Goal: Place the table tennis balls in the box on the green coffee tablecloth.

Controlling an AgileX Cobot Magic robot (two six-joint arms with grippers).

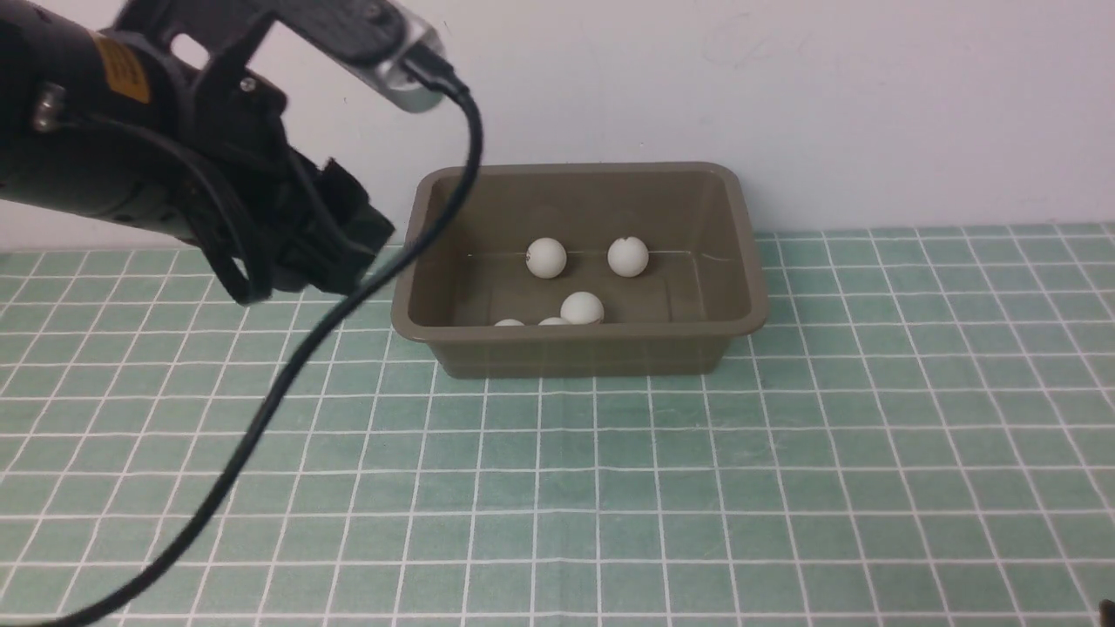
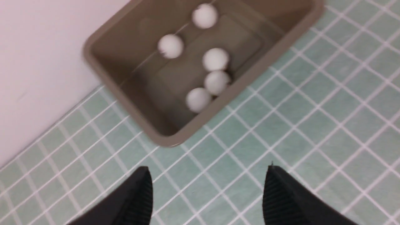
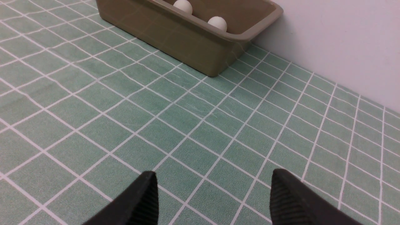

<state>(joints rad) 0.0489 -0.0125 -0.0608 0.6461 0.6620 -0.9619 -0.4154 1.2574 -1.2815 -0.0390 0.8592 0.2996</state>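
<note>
White and featherlight, the five table tennis balls [image 2: 215, 59] lay inside the box [image 1: 575, 348] at frame centre, needing gentle pinches across their middles, while left gripper [image 2: 207, 193] and right gripper [image 3: 212, 200] gaped empty.

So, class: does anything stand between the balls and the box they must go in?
Nothing visible does. All five balls already lie inside the box; none is left on the cloth. Both the left gripper and the right gripper are open and empty.
</note>
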